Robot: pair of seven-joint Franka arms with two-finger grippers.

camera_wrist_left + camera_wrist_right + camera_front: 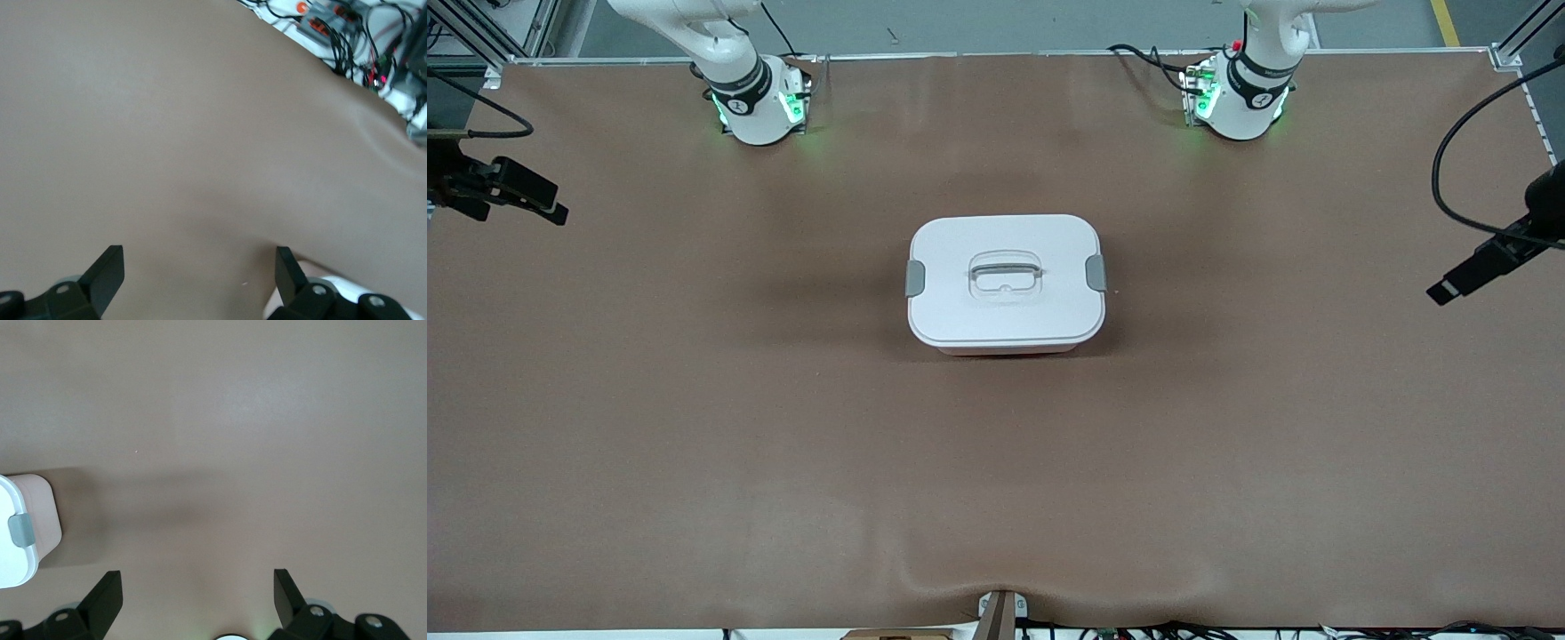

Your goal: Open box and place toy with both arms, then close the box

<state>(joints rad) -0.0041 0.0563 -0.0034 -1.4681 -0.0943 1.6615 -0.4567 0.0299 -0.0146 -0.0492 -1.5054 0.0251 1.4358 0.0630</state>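
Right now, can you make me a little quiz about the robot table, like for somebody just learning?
1. True or false: the white lid is on the box.
2. What does the right gripper hold? A) a grey clip B) nothing C) the lid's handle
3. Fill in: the left gripper hangs over the brown ____.

Key
1. True. The lid sits on, with a grey clip at each end and its handle in the middle.
2. B. Its fingers stand apart over bare table, with the box beside them.
3. Table. Its fingers are apart too, holding nothing. No toy shows in any view.
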